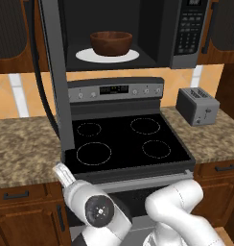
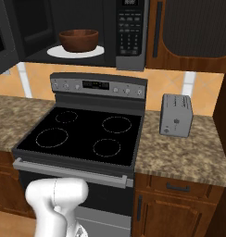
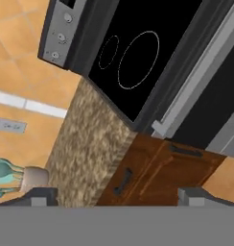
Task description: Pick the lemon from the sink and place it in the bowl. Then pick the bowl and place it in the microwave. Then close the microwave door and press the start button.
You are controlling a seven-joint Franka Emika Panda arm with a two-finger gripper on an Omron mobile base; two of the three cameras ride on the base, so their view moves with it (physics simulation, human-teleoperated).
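Observation:
The dark reddish-brown wooden bowl point(image 1: 111, 43) point(image 2: 78, 40) stands on the white turntable inside the microwave point(image 1: 162, 33) point(image 2: 110, 51), above the stove. The microwave door point(image 1: 56, 72) point(image 2: 1, 41) hangs open to the left, seen nearly edge-on in the left base view. Its dark keypad point(image 1: 188, 29) point(image 2: 129, 32) is at the right. The lemon is hidden, and the sink is out of view. My gripper point(image 3: 118, 194) is open, its fingertips point(image 3: 42, 194) wide apart with nothing between them. It sits low in front of the cabinet left of the stove.
A black glass cooktop point(image 1: 123, 139) point(image 2: 82, 134) lies below the microwave, flanked by granite counters point(image 1: 23, 144) point(image 2: 179, 152). A grey toaster point(image 1: 197, 105) point(image 2: 176, 115) stands on the right counter. Wooden drawers point(image 3: 152, 173) run beneath. A utensil holder point(image 3: 16, 178) stands on the left counter.

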